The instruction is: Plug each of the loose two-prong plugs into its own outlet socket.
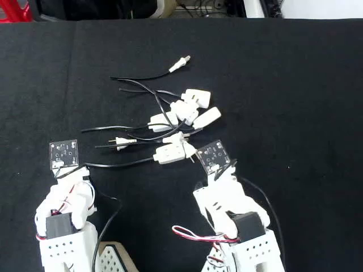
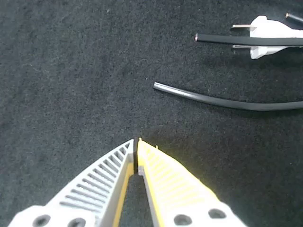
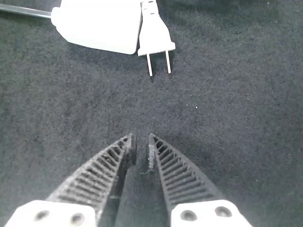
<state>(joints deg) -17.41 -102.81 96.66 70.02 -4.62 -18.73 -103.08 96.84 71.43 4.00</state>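
My left gripper (image 2: 136, 145) was pressed shut, fingertips touching with nothing between them, low over the black cloth (image 2: 71, 71). Beyond those tips and off to one side lay a loose cable (image 2: 222, 100) end, and farther out a plug (image 2: 267, 29) with a black lead (image 2: 246, 40) across its prongs. My right gripper (image 3: 140, 146) stood a crack apart, empty. Straight ahead of it was a second plug (image 3: 155, 34) — prongs pointing back at my fingertips — lying just beside a white socket (image 3: 97, 23).
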